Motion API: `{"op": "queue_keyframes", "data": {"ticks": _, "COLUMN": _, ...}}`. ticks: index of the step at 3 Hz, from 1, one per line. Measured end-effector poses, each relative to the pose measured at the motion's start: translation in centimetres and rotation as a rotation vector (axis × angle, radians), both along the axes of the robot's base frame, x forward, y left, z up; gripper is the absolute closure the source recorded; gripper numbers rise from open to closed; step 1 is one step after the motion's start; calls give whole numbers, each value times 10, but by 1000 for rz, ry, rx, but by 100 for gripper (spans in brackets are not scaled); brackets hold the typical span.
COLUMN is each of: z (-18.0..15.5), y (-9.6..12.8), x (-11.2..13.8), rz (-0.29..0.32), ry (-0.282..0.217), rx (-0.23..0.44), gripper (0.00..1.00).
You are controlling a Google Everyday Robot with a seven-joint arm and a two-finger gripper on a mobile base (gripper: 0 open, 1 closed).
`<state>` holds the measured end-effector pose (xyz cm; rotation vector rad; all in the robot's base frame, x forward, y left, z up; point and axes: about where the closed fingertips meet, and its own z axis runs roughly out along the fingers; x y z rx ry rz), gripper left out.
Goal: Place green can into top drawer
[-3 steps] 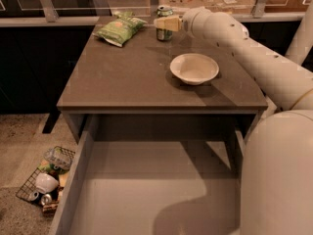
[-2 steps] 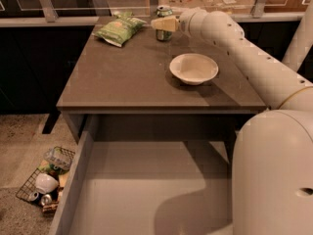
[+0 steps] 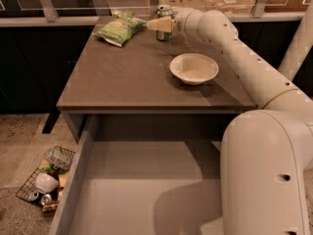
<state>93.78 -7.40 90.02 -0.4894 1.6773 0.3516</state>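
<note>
Green can (image 3: 164,11) upright, table (image 3: 127,77) rear; claw (image 3: 152,24) at it

On the table (image 3: 122,77), the can (image 3: 164,35) stands at 12 o'clock by the far edge. The bag (image 3: 119,28) lies near it at 11 o'clock, and the bowl (image 3: 194,67) sits at 3 o'clock, apart from both. The gripper (image 3: 150,24) is right at the can, in front of its middle, and the arm (image 3: 244,58) stretches over the table from 4 o'clock, to the right of the bowl. The drawer (image 3: 137,190) sticks out under the table at 6 o'clock, and a basket (image 3: 46,180) lies on the floor to its left, at 8 o'clock.
</note>
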Motion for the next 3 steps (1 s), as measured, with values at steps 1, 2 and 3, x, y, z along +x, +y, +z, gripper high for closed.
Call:
{"op": "queue_keyframes", "data": {"ticks": 1, "z": -3, "y": 10, "x": 6, "rz": 26, "ry": -1, "rx": 14, "gripper": 0}}
{"op": "queue_keyframes", "data": {"ticks": 2, "z": -7, "y": 20, "x": 14, "rz": 46, "ry": 5, "rx": 29, "gripper": 13}}
{"op": "queue_keyframes", "data": {"ticks": 3, "z": -9, "y": 28, "x": 22, "rz": 54, "ry": 9, "rx": 41, "gripper": 41}}
